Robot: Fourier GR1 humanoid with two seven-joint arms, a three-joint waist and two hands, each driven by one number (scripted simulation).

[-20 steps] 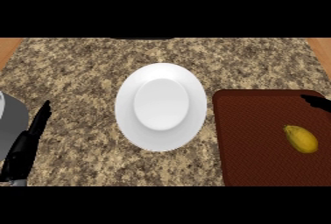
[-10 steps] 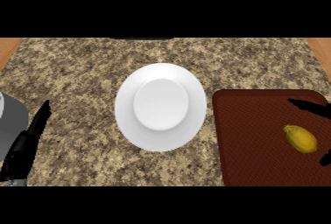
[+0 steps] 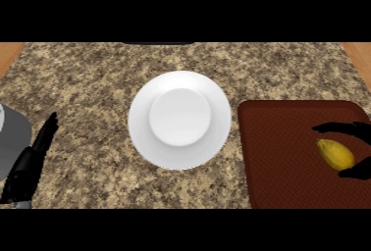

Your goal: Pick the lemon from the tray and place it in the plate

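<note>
A yellow lemon (image 3: pixel 335 153) lies on the dark brown tray (image 3: pixel 282 152) at the right. My right hand (image 3: pixel 348 129) comes in from the right edge, its fingers above the lemon and its thumb (image 3: pixel 358 171) below it, spread around the fruit without closing on it. A white plate (image 3: pixel 179 119) sits on the counter's middle, left of the tray. My left hand (image 3: pixel 30 164) rests open at the lower left, fingers straight and pointing up.
The speckled granite counter (image 3: pixel 87 78) runs across the view, with wooden edges at the far corners. A grey dish (image 3: pixel 10 139) shows at the left edge. A dark object (image 3: pixel 159 43) sits at the counter's back edge.
My right hand has moved left into the view over the tray and now brackets the lemon with fingers and thumb. The left hand, plate and lemon have stayed put.
</note>
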